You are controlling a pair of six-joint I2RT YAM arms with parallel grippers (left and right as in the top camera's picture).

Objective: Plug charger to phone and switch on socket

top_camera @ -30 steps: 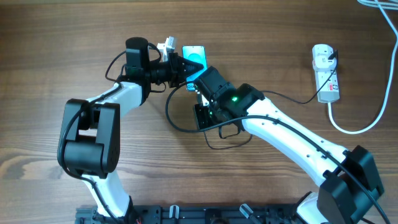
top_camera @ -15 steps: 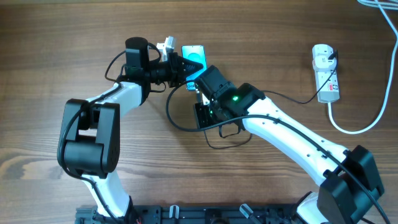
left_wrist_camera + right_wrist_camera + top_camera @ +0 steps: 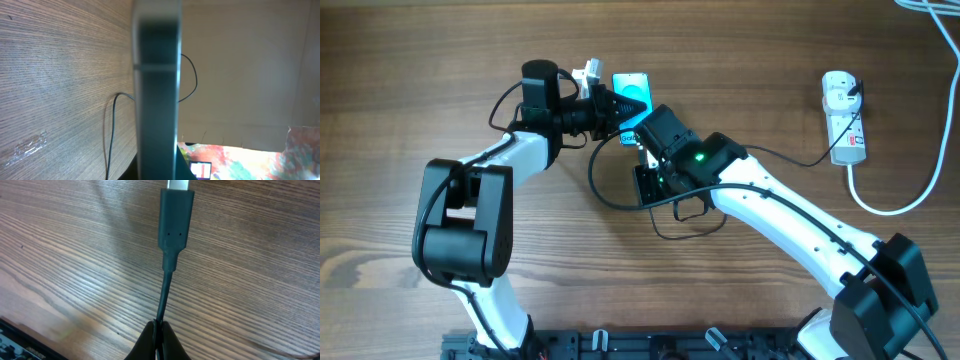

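- Left fingers [image 3: 608, 104] pinching phone [image 3: 632, 90], well left of socket [image 3: 843, 118].
- Right fingers [image 3: 147, 345] pinching charger [image 3: 175, 225] cable behind the connector, just beside phone, above the surface [image 3: 60, 255].

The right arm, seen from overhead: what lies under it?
Loops of the charger cable lie on the table below the right arm, and one strand leaves toward the socket. The part directly beneath the arm is covered.

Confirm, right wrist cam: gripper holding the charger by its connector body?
No: the right gripper pinches the thin cable of the charger, behind its connector body.
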